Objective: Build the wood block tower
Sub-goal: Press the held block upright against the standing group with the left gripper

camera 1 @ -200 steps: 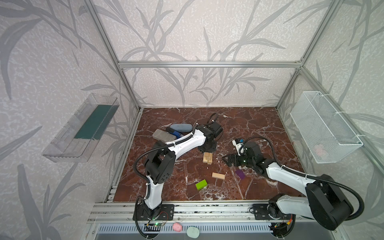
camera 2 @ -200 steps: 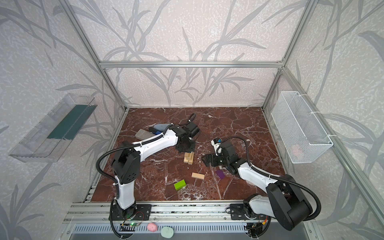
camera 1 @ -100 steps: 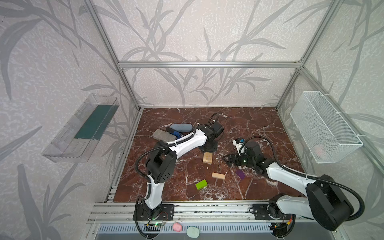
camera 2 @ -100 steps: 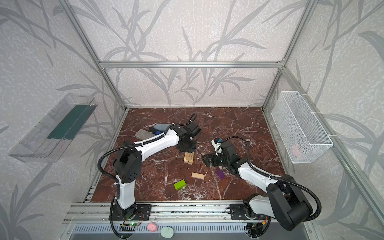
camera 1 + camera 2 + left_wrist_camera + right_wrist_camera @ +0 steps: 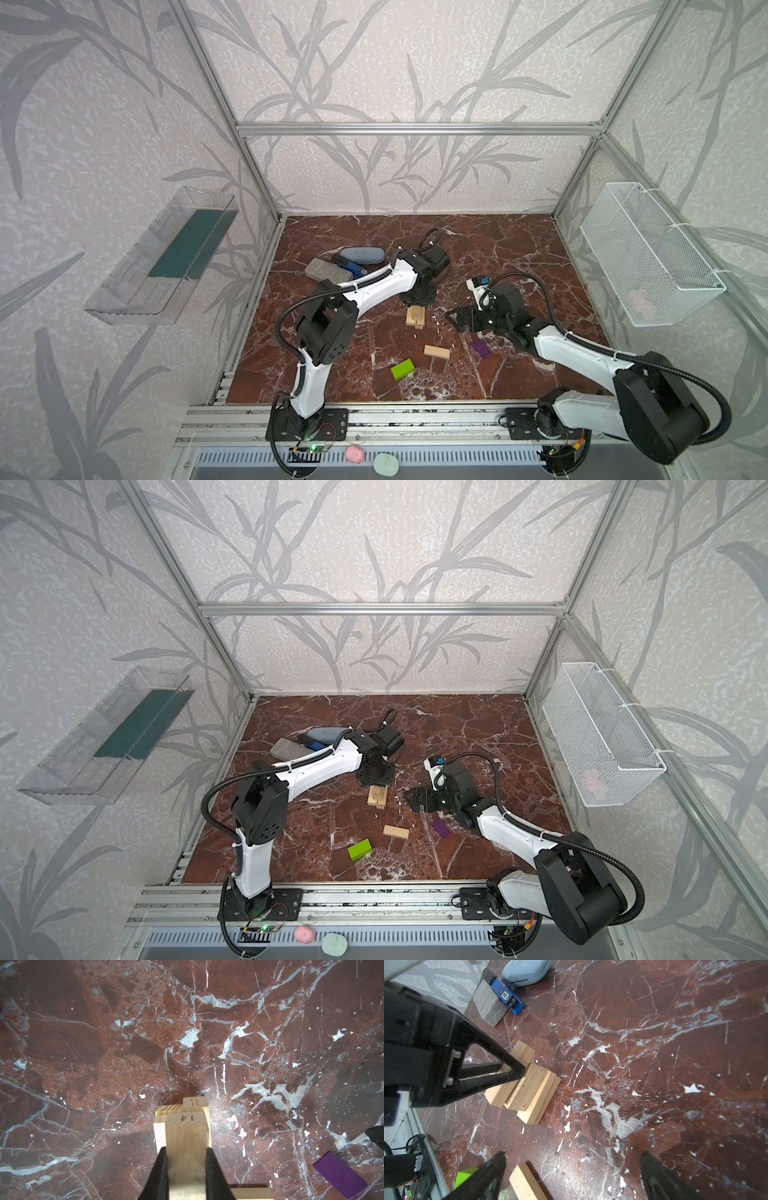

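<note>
Inside the left claw [image 5: 185, 1149], gripped, a block [image 5: 187, 1130] is lying atop the tower [image 5: 538, 1103]; the right claw [image 5: 572, 1153] is gaping nearby.

Pale wood blocks [image 5: 416, 317]; white-veined maroon tabletop [image 5: 498, 249]

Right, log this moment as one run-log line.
left gripper: shut on wood block at tower | right gripper: open | loose: pale block, green block, purple block

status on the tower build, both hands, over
Left hand shut on wood block at tower top. Right hand open, empty, beside it. Green block, purple block, spare wood block loose nearby; nothing blocking.
</note>
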Controlling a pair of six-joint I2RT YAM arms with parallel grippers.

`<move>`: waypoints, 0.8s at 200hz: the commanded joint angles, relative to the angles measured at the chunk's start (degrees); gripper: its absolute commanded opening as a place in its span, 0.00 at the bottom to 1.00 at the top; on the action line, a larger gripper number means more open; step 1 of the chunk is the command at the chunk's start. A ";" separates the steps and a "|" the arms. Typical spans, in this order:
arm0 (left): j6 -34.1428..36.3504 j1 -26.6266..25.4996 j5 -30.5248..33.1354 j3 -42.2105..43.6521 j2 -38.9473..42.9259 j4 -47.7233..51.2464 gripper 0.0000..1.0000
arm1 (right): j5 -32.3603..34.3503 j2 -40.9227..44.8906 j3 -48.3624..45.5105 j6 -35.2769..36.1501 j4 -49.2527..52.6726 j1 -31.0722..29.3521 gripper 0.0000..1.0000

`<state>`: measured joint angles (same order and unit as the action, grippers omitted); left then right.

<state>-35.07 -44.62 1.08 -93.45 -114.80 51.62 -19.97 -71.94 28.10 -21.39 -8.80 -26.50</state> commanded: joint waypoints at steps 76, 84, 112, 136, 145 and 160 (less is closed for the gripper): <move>1.04 -0.82 1.30 -1.87 -0.87 2.79 0.23 | 0.18 1.35 -0.68 -0.23 -0.87 0.49 0.99; 1.08 -0.91 1.46 -1.96 -0.86 2.92 0.25 | 0.19 1.37 -0.68 -0.28 -0.87 0.53 0.99; 1.06 -0.99 1.91 -2.24 -0.86 3.20 0.28 | 0.04 1.43 -0.71 -0.23 -1.02 0.56 0.99; 1.19 -1.06 2.09 -2.52 -0.75 3.32 0.30 | 0.10 1.45 -0.76 -0.25 -1.01 0.59 0.99; 1.14 -1.08 2.25 -2.63 -0.68 3.41 0.31 | 0.04 1.45 -0.76 -0.23 -1.02 0.57 0.99; 1.06 -1.08 2.44 -2.73 -0.55 3.58 0.31 | -0.11 1.45 -0.79 -0.32 -1.04 0.64 0.99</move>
<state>-34.15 -45.39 1.83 -94.04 -114.87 52.84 -19.99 -71.92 28.10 -21.41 -8.82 -26.22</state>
